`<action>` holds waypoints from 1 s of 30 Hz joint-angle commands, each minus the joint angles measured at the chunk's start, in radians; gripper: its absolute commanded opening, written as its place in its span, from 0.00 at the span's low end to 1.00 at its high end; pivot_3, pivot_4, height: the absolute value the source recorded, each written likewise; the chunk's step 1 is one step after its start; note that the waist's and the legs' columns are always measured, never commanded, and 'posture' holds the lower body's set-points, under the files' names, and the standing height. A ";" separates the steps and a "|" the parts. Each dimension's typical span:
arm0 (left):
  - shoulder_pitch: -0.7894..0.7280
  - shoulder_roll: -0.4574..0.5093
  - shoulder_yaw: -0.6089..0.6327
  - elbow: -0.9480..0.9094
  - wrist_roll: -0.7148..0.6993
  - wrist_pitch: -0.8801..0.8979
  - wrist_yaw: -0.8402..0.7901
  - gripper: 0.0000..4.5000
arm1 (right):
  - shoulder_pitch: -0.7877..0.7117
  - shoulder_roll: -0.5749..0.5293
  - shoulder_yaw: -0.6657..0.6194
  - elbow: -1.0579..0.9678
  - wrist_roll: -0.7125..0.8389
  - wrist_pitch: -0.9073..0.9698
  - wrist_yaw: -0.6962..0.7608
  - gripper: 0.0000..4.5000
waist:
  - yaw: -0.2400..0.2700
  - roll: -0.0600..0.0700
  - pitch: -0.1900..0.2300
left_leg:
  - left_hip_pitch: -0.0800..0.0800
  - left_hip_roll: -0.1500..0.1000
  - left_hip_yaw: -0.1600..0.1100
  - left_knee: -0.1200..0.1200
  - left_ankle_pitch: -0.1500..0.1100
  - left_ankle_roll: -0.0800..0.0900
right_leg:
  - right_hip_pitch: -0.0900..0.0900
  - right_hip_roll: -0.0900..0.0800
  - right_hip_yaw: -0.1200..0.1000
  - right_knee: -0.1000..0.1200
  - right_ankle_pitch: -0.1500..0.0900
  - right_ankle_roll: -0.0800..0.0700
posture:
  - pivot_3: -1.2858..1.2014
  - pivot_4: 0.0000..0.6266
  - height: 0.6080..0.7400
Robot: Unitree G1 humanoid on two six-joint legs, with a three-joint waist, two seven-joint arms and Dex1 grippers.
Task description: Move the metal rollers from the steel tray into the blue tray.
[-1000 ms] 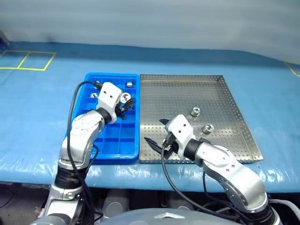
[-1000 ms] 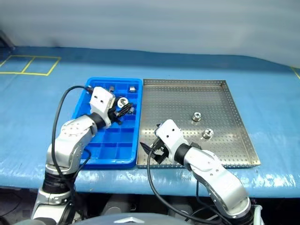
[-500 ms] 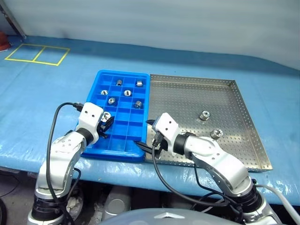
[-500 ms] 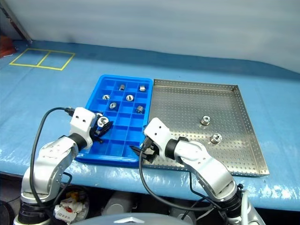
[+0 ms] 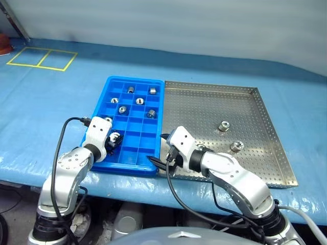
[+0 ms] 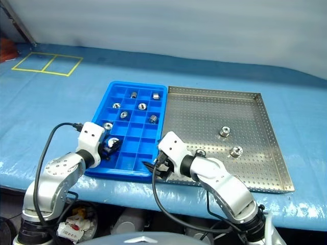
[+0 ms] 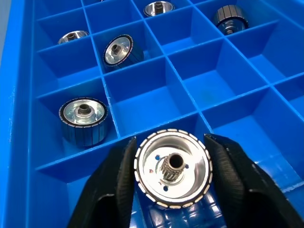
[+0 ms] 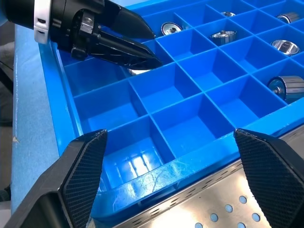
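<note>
At the left gripper (image 5: 115,139): parted narrowly, black fingers (image 7: 114,185) flanking one roller (image 7: 173,168) with only a thin dark line on either side. Open, then, and close about it rather than clamped. Sitting low in a compartment in the near-left part of the blue tray (image 5: 127,170), hollow face turned toward the wrist.

At the right gripper (image 8: 170,133): spread wide and holding nothing. Hanging over the near right edge of the blue tray, just where it meets the steel tray (image 5: 204,102). Touching neither.

Counting rollers (image 5: 138,101): eight in the blue tray, one to a compartment. Seven of them in the far and middle rows, plus the one between the left fingers. Three more on the steel tray's perforated floor, two near each other in its right half and well apart from both grippers, the third partly hidden behind the right gripper's wrist. Eleven in all. One tray of each kind, side by side and touching along their long edges.

Against a second ago: left gripper then over the middle of the blue tray, pinched on that roller and holding it above the compartments; now nearer the tray's near-left corner, lower, and loosened. Right gripper then over the steel tray's near left corner; now reaching across onto the blue tray's edge, as wide as before. Same three rollers on the steel tray, unmoved.
</note>
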 commanded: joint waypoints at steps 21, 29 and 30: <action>-0.254 -0.028 -0.200 0.109 -0.165 -0.251 -0.247 0.99 | 0.353 -0.041 -0.408 -0.302 -0.008 0.094 -0.167 1.00 | -0.060 -0.001 0.001 | -0.001 -0.004 0.001 -0.004 0.000 0.001 | 0.000 -0.003 0.000 -0.002 -0.001 0.000 | 0.55 0.24 1.00; -0.387 -0.067 -0.363 0.281 -0.124 -0.265 -0.307 0.99 | 0.499 0.002 -0.436 -0.370 -0.008 0.073 -0.211 1.00 | -0.106 -0.001 0.001 | 0.001 -0.003 0.001 -0.004 0.000 0.001 | 0.001 0.000 0.002 -0.001 -0.002 0.002 | 0.51 0.24 1.00; -0.409 -0.080 -0.383 0.320 -0.114 -0.275 -0.313 0.99 | 0.513 0.003 -0.434 -0.370 -0.014 0.066 -0.215 1.00 | -0.112 -0.001 0.001 | 0.001 -0.003 0.001 -0.004 0.000 0.001 | 0.001 0.000 0.003 -0.001 -0.002 0.002 | 0.50 0.24 1.00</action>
